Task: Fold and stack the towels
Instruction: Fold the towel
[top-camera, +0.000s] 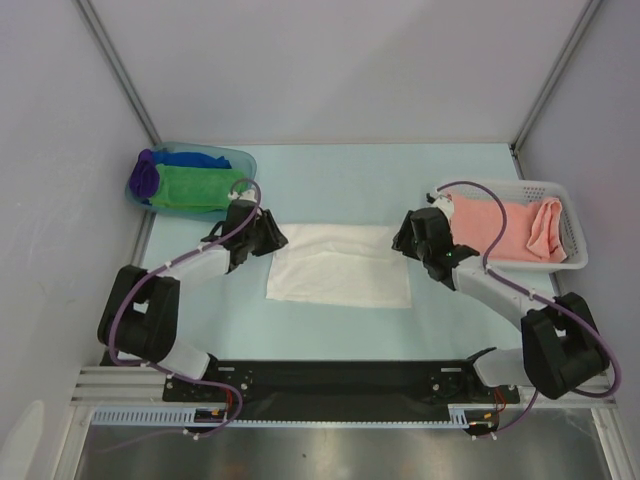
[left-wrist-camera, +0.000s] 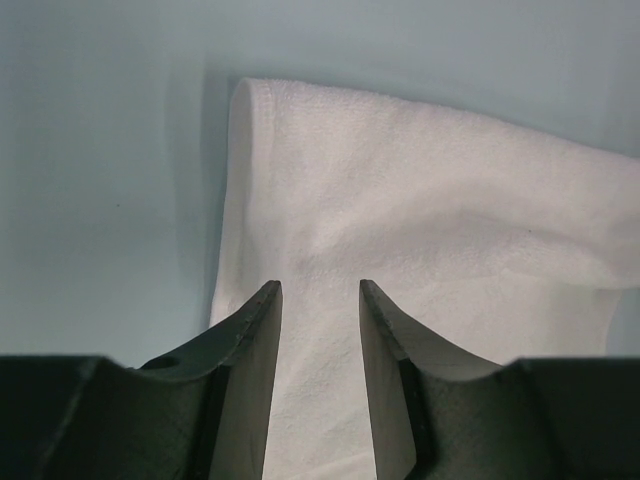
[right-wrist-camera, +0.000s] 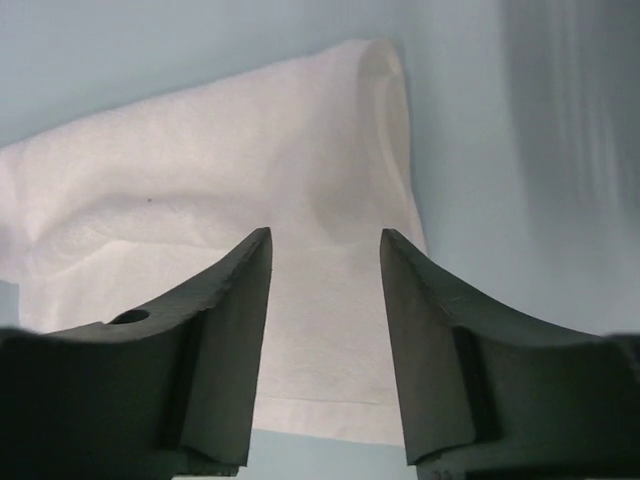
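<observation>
One white towel (top-camera: 338, 265) is lying between two grippers, the left gripper (top-camera: 274, 240) and right gripper (top-camera: 401, 241) both hanging over its ends, jaws apart, gripping nothing. Beyond the right one, one mesh basket (top-camera: 573, 243) is holding pink towelling (top-camera: 495, 228), count unclear. Beyond the left, one blue tub (top-camera: 241, 157) is holding three: green towel (top-camera: 195, 186), blue towel (top-camera: 196, 158), purple towel (top-camera: 145, 178).

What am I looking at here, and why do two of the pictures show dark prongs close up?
These are two robot arms bolted at the near edge of a pale blue table. The wide picture comes from a camera above and behind them. Each close-up comes from a small camera on one wrist, and the dark prongs are that arm's own fingers. A folded white towel lies in the middle. The left gripper and the right gripper hang over its two ends, both open and holding nothing. At far left a blue tub holds coloured towels. At right a white basket holds pink towels.
</observation>
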